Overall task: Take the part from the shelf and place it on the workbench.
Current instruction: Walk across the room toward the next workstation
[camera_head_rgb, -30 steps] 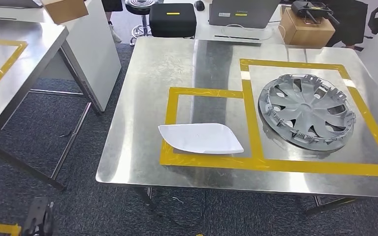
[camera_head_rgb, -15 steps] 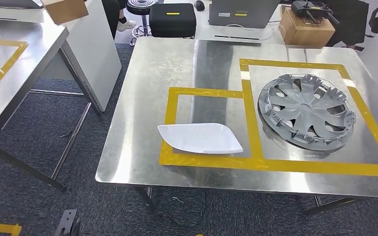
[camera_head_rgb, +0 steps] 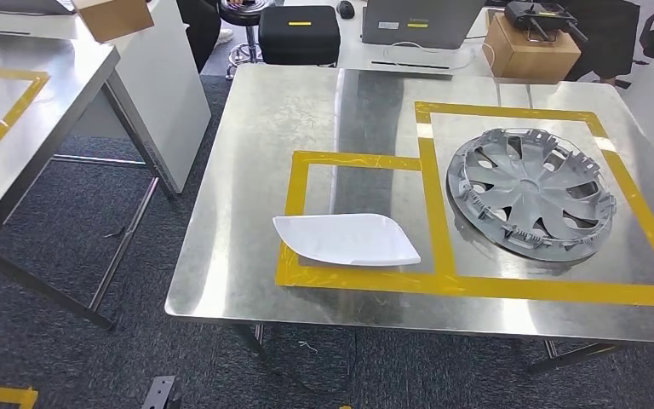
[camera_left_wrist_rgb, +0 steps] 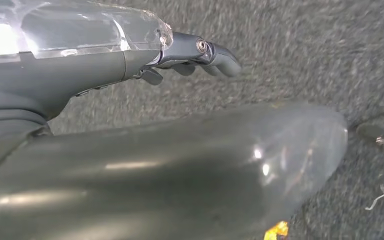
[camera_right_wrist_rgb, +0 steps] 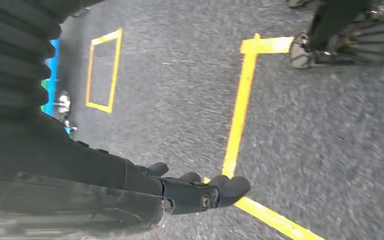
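A flat white part [camera_head_rgb: 345, 240] lies on the steel workbench [camera_head_rgb: 247, 170], inside the smaller yellow-taped square, its lower edge over the tape. A grey hubcap [camera_head_rgb: 528, 189] rests in the larger taped square to its right. My left hand [camera_left_wrist_rgb: 195, 52] hangs low over grey carpet, its fingers loosely out and holding nothing. In the head view its dark tip [camera_head_rgb: 162, 394] peeks in at the bottom edge, below the bench's front left corner. My right hand [camera_right_wrist_rgb: 200, 192] hangs over floor marked with yellow tape, also holding nothing.
A second steel table [camera_head_rgb: 17, 128] with yellow tape stands to the left, across a carpeted gap. Behind the bench are a black case [camera_head_rgb: 298, 34], a laptop [camera_head_rgb: 421, 21] and a cardboard box [camera_head_rgb: 528, 47]. A person's shoe [camera_right_wrist_rgb: 302, 52] shows near the floor tape.
The dark tip of my left hand has swung to the right along the bottom edge of the head view. The white part, hubcap and bench are unmoved.
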`<state>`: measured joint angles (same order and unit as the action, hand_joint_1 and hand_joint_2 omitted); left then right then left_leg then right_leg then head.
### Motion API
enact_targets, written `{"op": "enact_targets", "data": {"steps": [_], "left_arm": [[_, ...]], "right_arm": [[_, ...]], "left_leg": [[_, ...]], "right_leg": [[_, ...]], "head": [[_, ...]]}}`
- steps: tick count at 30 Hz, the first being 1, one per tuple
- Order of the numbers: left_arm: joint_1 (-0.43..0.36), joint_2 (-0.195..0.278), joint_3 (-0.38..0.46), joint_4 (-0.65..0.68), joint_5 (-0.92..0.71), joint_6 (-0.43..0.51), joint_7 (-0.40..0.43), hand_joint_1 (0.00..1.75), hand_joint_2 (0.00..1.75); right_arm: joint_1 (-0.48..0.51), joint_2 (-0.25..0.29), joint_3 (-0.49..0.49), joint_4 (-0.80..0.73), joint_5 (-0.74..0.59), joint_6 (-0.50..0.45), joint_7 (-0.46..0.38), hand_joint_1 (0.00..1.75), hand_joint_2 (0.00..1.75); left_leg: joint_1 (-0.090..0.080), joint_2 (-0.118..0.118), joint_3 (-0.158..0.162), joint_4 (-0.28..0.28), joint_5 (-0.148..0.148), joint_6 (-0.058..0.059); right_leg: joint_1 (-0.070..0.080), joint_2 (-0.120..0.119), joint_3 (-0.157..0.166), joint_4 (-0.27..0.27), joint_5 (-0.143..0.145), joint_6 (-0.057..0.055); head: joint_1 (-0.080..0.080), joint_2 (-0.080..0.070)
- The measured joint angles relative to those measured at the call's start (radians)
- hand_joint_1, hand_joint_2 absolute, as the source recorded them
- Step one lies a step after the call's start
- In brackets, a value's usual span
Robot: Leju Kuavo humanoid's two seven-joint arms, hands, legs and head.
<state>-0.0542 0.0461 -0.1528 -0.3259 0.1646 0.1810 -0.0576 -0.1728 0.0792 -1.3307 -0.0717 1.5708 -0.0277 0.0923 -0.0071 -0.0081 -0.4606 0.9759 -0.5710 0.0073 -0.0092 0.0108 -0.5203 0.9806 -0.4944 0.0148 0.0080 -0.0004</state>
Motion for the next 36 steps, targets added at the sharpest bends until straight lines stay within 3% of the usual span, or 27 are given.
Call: {"op": "enact_targets", "data": {"steps": [13, 26, 30, 32, 34, 35, 36], "left_arm": [[-0.005, -0.029, -0.067, 0.034, -0.002, 0.002, 0.017, 0.00, 0.00], [-0.007, -0.055, -0.146, 0.047, -0.024, -0.004, 0.025, 0.00, 0.00], [-0.010, -0.058, -0.162, 0.049, -0.025, -0.004, 0.020, 0.00, 0.00], [-0.012, -0.060, -0.172, 0.050, -0.025, -0.004, 0.020, 0.00, 0.00], [-0.013, -0.060, -0.181, 0.053, -0.024, -0.004, 0.022, 0.00, 0.00], [-0.013, -0.060, -0.186, 0.054, -0.024, -0.004, 0.023, 0.00, 0.00], [-0.013, -0.060, -0.190, 0.056, -0.023, -0.004, 0.023, 0.00, 0.00]], "right_arm": [[0.000, 0.011, 0.021, 0.000, -0.033, -0.038, -0.091, 0.00, 0.00], [0.000, 0.012, 0.021, 0.000, -0.028, -0.038, -0.060, 0.00, 0.00], [-0.001, 0.012, 0.021, 0.000, -0.021, -0.038, -0.059, 0.00, 0.00], [-0.001, 0.009, 0.020, -0.001, -0.020, -0.040, -0.064, 0.00, 0.00], [0.000, 0.008, 0.020, -0.001, -0.019, -0.042, -0.069, 0.00, 0.00], [0.001, 0.008, 0.020, -0.001, -0.018, -0.043, -0.072, 0.00, 0.00], [0.002, 0.007, 0.020, -0.001, -0.016, -0.044, -0.075, 0.00, 0.00]], "left_leg": [[0.000, 0.001, 0.000, 0.000, 0.000, 0.000], [0.000, 0.000, 0.000, 0.000, 0.000, 0.000], [0.001, 0.001, 0.004, -0.008, 0.011, 0.016], [0.008, 0.004, 0.009, -0.025, 0.024, 0.025], [0.009, 0.007, 0.009, -0.028, 0.028, 0.027], [0.009, 0.007, 0.009, -0.027, 0.028, 0.027], [0.009, 0.007, 0.010, -0.026, 0.027, 0.026]], "right_leg": [[0.000, 0.000, 0.000, 0.000, 0.000, 0.000], [0.000, 0.000, 0.000, 0.000, 0.000, 0.000], [-0.003, 0.000, -0.001, -0.008, 0.006, 0.021], [-0.001, -0.003, -0.026, 0.047, -0.033, 0.026], [-0.003, -0.005, -0.084, 0.175, -0.096, 0.029], [-0.004, -0.005, -0.112, 0.235, -0.114, 0.031], [-0.005, -0.005, -0.128, 0.267, -0.114, 0.032]], "head": [[0.000, 0.000], [0.000, 0.000], [-0.001, 0.000], [-0.001, 0.000], [0.002, 0.000], [0.002, 0.000], [0.003, 0.000]]}}
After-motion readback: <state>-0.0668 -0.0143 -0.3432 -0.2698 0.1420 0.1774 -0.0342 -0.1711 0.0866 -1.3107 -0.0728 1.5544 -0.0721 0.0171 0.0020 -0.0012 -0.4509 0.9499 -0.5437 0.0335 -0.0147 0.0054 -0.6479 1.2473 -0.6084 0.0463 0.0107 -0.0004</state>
